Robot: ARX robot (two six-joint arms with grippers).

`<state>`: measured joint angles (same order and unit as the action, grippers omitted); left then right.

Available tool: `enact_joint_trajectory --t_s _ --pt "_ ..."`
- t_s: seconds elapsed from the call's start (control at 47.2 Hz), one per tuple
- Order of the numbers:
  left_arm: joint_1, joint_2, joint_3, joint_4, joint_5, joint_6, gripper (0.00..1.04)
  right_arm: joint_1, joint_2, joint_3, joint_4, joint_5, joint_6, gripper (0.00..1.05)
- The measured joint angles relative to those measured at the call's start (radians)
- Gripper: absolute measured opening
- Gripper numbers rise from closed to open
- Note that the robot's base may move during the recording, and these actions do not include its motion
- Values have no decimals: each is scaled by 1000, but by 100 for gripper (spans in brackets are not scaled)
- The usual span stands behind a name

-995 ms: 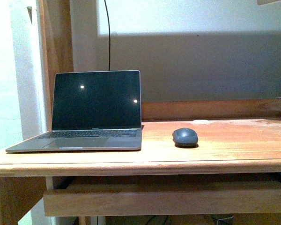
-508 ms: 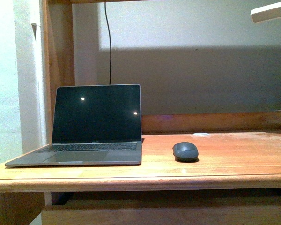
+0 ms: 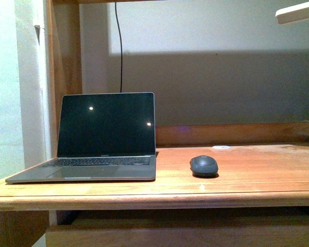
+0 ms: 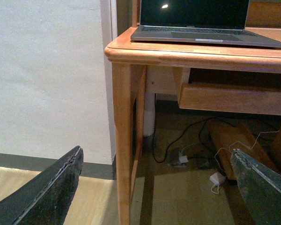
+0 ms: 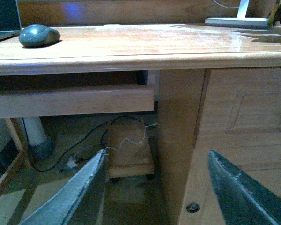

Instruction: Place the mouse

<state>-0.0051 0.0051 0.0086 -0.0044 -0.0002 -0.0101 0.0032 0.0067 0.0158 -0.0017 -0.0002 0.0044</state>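
**A:** Front cam is kinda dim and grainy. A hard-edged shadow band covers the lower wall (image 3: 221,87), with brighter wall above it, so light seems to come from high up. The lamp (image 3: 297,13) in the top right corner is blown out white.

**B:** Yep. Two small glare dots on the dark laptop (image 3: 105,123) screen too. The mouse (image 3: 203,165) drops a tight dark shadow on the worktop (image 3: 257,170), which has a pale sheen toward the back.

**A:** Wrist cams: both end effectors are soft, out-of-focus dark wedges up close. The right one shows bright glare on the wood near the white base (image 5: 236,21); under the worktop it's murky.
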Motion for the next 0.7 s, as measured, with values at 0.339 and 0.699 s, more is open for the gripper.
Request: enact_joint_trajectory --t_s 0.339,0.699 --pt "0 0 0 0 0 0 97 0 0 0 0 0 0 97" --pt "0 0 0 0 0 0 97 0 0 0 0 0 0 97"
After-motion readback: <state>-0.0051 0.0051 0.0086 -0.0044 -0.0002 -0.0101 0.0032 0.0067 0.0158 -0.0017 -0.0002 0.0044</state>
